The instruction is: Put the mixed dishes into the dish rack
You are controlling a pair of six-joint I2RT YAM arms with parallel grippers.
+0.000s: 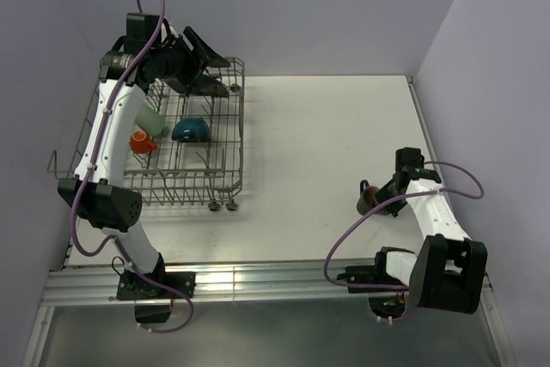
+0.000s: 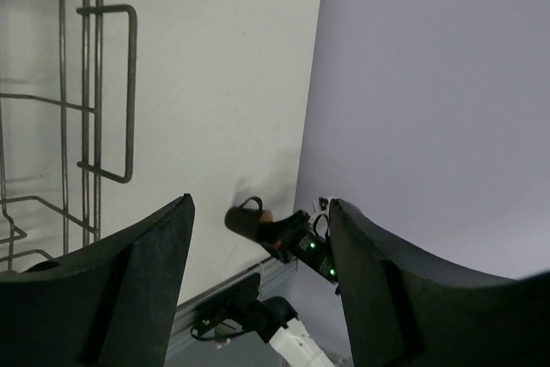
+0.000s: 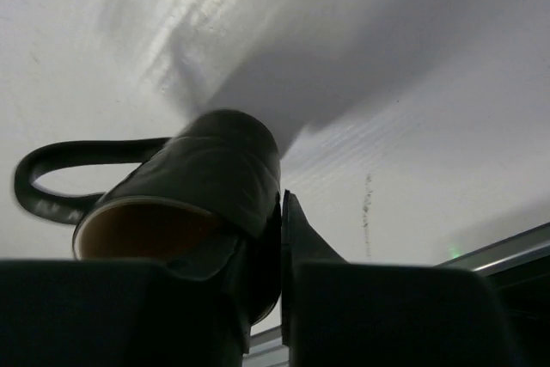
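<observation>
The dish rack [image 1: 225, 148], a grey wire basket on small wheels [image 1: 214, 205], is seen at the left of the table [image 1: 326, 126]. Three dishes are seen inside it. The blue bowl [image 1: 191, 129] is tipped over near the middle. The orange-red cup [image 1: 142, 141] is set to the left of the bowl. The pale green mug [image 1: 151, 118] lies just beyond that cup and is partly covered by the left arm.

The left gripper [image 2: 259, 206] is held above the far right corner of the rack. Its fingers [image 2: 129, 281] are spread wide and nothing is held between them. A dark shape is seen just below this gripper in the top view, but it cannot be told whether it is the plate or part of the gripper.

The small brown cup [image 3: 215, 169] is found at the right side of the table, well apart from the rack. It is pinched by the right gripper [image 3: 280, 229]: its wall is clamped at the rim between the two fingers, one of which appears to lie inside the mouth. The cup is tilted, with its handle [image 3: 51, 180] pointing left in the wrist view. Whether the cup is touching the table cannot be told.
</observation>
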